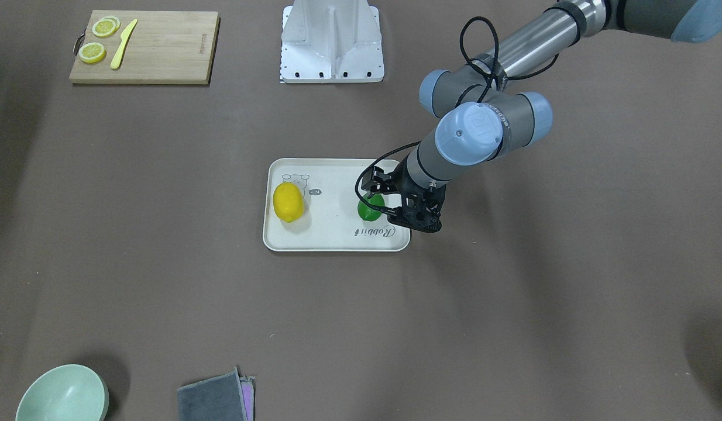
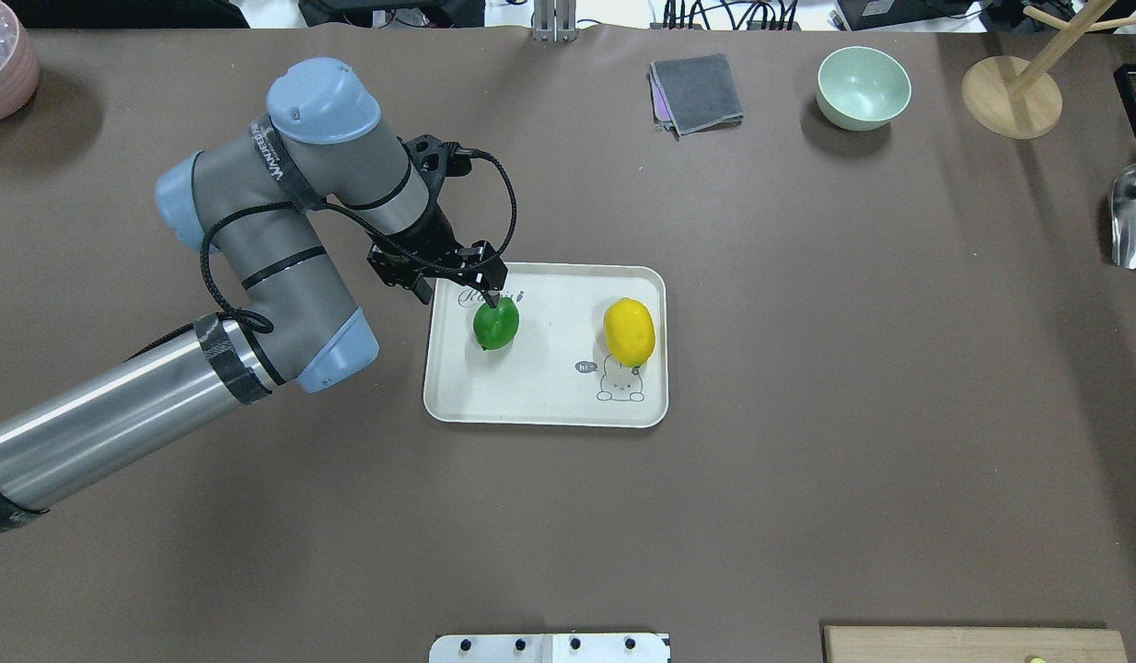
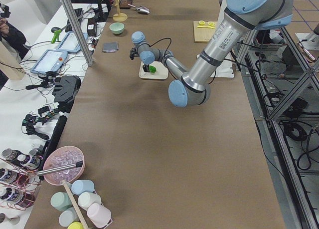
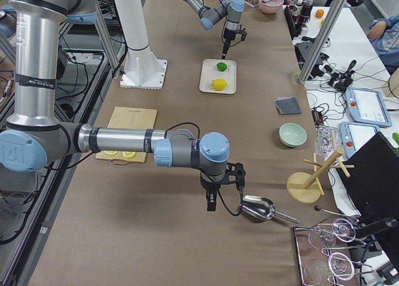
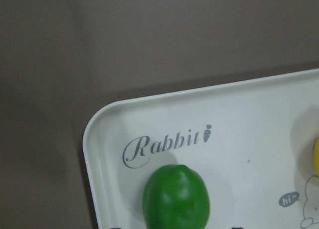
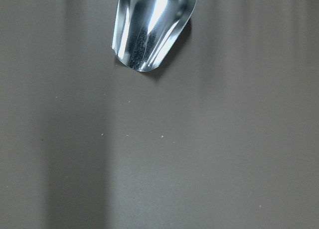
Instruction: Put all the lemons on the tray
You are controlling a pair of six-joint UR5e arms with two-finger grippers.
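Observation:
The cream-white tray lies mid-table. The bright yellow lemon sits on its bear-drawing side. The smaller green lemon rests on the tray by the "Rabbit" script, also in the left wrist view. My left gripper hangs just above the green lemon's far end; it looks open, and the lemon lies free below it. In the front view the gripper is beside the green lemon. My right gripper shows only in the right side view, near a metal scoop; I cannot tell its state.
A wooden cutting board with lemon slices and a yellow knife lies near the robot's right side. A green bowl, grey cloth, wooden stand and metal scoop sit along the far right.

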